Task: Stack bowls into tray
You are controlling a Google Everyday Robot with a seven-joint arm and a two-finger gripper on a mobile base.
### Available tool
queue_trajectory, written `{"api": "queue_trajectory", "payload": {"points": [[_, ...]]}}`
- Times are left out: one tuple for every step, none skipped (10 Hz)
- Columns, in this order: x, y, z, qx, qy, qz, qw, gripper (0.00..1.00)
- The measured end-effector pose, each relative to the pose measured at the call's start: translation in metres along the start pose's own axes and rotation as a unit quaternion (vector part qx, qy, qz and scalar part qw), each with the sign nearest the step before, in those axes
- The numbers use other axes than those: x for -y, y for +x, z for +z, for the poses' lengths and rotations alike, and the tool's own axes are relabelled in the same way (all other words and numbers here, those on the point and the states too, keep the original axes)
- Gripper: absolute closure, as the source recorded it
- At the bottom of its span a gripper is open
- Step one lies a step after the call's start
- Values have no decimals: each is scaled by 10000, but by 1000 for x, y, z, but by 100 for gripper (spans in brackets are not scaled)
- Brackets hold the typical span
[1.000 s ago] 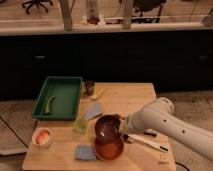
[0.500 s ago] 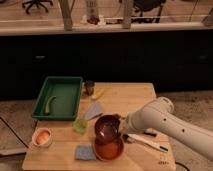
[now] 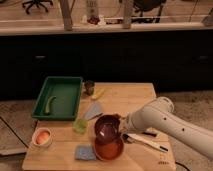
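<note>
I see the white arm (image 3: 170, 122) coming in from the right, w/ the end effector (image 3: 121, 126) at the right rim of the maroon bowl (image 3: 107, 129). Looks clamped on that rim; the bowl sits tilted, just above and partly over the orange bowl (image 3: 110, 149), which rests on the wooden tabletop (image 3: 135, 100) near the front edge. Green tray (image 3: 59, 96) is at the tabletop's back-left corner, well apart from both bowls; one long green item (image 3: 49, 104) lies inside it near the left wall, can't tell what it is. Small translucent green cup (image 3: 80, 125) stands just left of the maroon bowl. Dark metal cup (image 3: 89, 87) sits just right of the tray. Grey-blue cloth (image 3: 94, 111) lies btw the cups and the bowls; a blue sponge (image 3: 85, 152) is just left of the orange bowl. Small white dish (image 3: 42, 137) w/ sth orange in it sits front-left. A utensil (image 3: 147, 142) lies under the arm, right of the bowls.
</note>
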Motion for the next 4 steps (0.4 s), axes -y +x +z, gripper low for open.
{"api": "queue_trajectory", "payload": {"points": [[0, 0, 0, 8, 7, -6, 10000, 99], [0, 1, 0, 11, 10, -12, 10000, 99], [0, 1, 1, 19, 22, -16, 10000, 99], [1, 1, 1, 24, 34, -22, 10000, 99]]}}
